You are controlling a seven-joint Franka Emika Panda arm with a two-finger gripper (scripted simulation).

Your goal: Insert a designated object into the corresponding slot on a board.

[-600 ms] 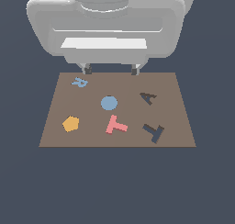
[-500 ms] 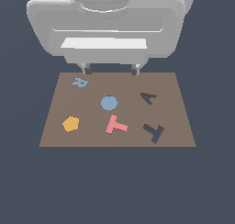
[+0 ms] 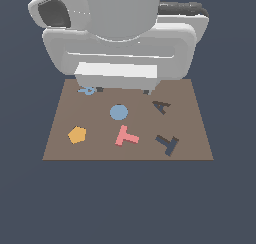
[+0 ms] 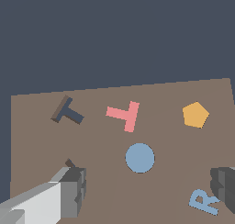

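The pink T-shaped piece (image 3: 126, 136) lies flat on the brown board (image 3: 192, 123), near its front middle. The dark navy T-shaped slot (image 3: 167, 144) is just to the exterior view's right of it. My gripper (image 3: 123, 91) hangs open and empty over the board's far edge, behind the blue disc (image 3: 118, 112). In the wrist view the pink T (image 4: 125, 115) and the T slot (image 4: 67, 111) lie beyond the open gripper (image 4: 149, 188), on the board (image 4: 174, 140). Its two fingers (image 4: 73, 191) stand wide apart.
An orange pentagon (image 3: 77, 134) lies on the exterior view's left. A dark A-shaped recess (image 3: 161, 106) is on its right. A small blue R (image 3: 88, 90) sits near one fingertip. In the wrist view the disc (image 4: 140, 158), pentagon (image 4: 195, 114) and R (image 4: 204, 201) show.
The gripper has come down and forward over the board's far edge, and the hand now looks smaller and slightly turned. The pieces on the board have not moved.
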